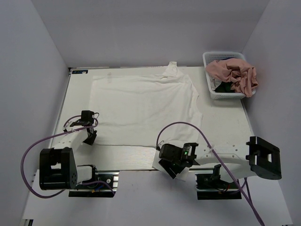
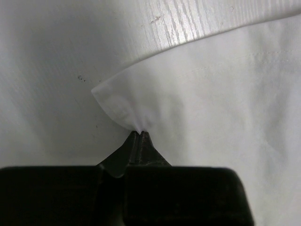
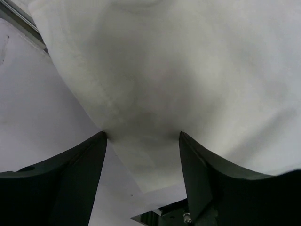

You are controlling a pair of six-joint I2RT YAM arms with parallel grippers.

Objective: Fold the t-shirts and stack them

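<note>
The white t-shirt lies spread flat in the middle of the table. One sleeve points to 12 o'clock, and the lower edge is on the left at 9 o'clock.

At 8 o'clock of this shirt, your left gripper is at the near left corner of the cloth. In the left wrist view the left gripper has its two tips pressed together on this corner of the white t-shirt, and the cloth makes small wrinkles where it is pinched.

At 5 o'clock of the shirt, your right gripper is at the near edge of the table. In the right wrist view the right gripper has its fingers wide apart. The white t-shirt fills the view above them, and its edge hangs in the gap. I cannot tell if the cloth touches the fingers.

At 2 o'clock, in the far right corner, stands the white basket. A crumpled pink t-shirt lies on top and hangs over its right rim. Below it you see a little of a dark green t-shirt.
</note>
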